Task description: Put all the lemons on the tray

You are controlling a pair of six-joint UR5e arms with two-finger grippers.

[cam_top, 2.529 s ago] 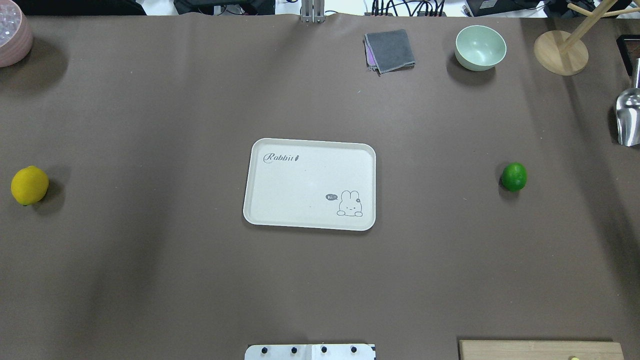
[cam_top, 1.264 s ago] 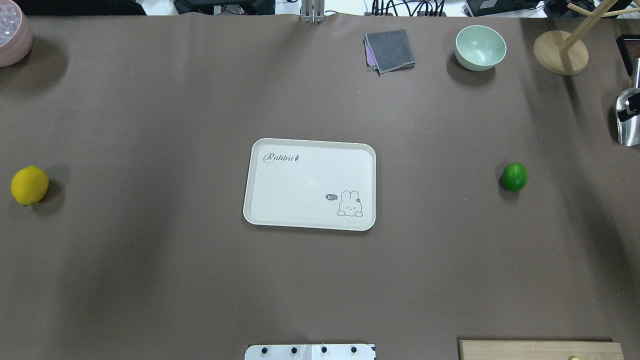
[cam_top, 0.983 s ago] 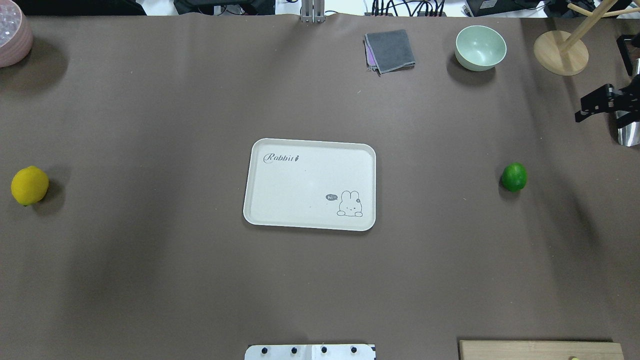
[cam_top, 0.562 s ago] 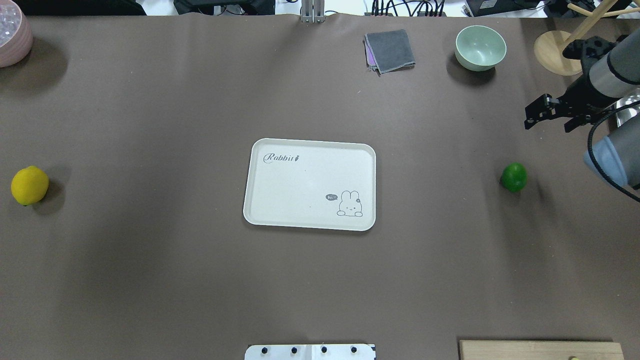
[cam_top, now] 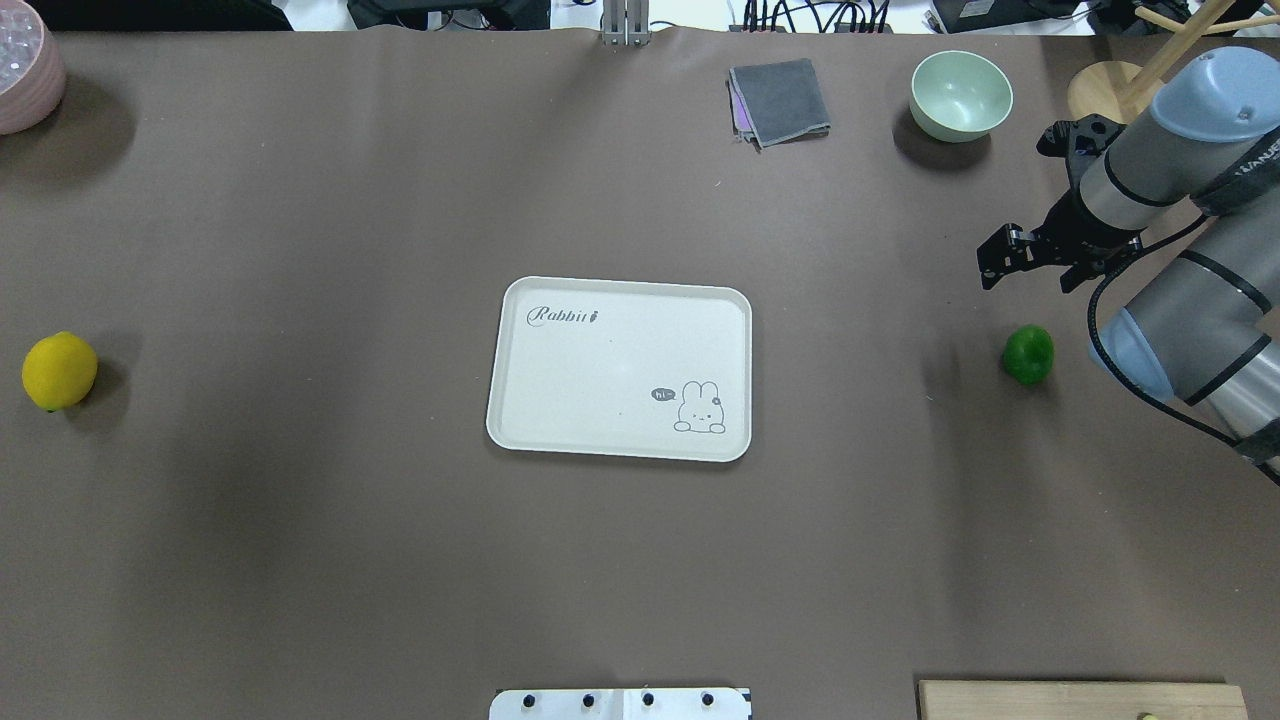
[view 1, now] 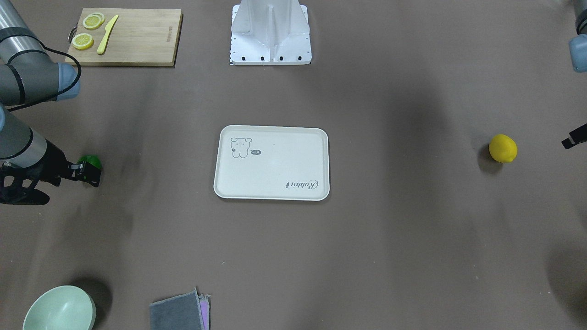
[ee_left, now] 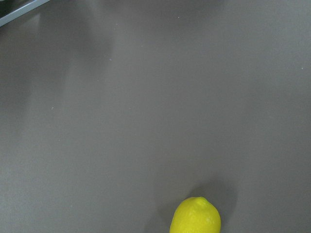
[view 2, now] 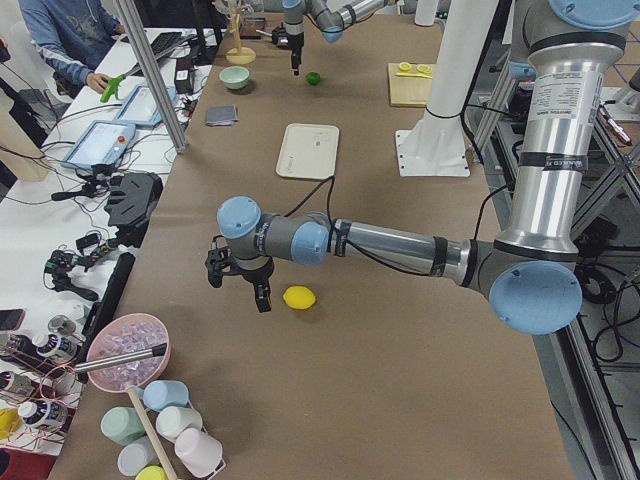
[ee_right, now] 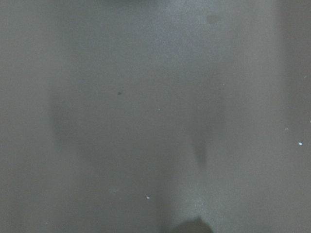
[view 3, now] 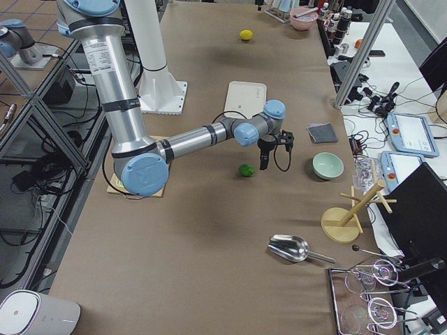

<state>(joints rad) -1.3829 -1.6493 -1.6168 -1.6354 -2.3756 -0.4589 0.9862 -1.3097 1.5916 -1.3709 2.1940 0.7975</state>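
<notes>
The cream-white tray (cam_top: 620,284) lies at the table's middle with nothing on it. The yellow lemon (cam_top: 59,371) lies far left; it also shows in the left wrist view (ee_left: 195,217) at the bottom edge. The green lemon (cam_top: 1028,354) lies to the right. My right gripper (cam_top: 1025,278) hangs open above the table just beyond the green lemon, not touching it. My left gripper (view 2: 238,290) hovers with its fingers apart beside the yellow lemon (view 2: 299,297), on its outer side; only one fingertip (view 1: 569,141) shows in the front-facing view.
A wooden cutting board (view 1: 133,39) with lemon slices and a yellow knife lies near the robot base (view 1: 270,32). A green bowl (cam_top: 960,95), grey cloth (cam_top: 780,100), wooden stand (cam_top: 1120,105) and pink bowl (cam_top: 25,75) line the far edge. A metal scoop (view 3: 290,246) lies far right.
My right arm has come in from the right edge and moved left, to just beyond the green lemon. The lemons and the tray have not moved.
</notes>
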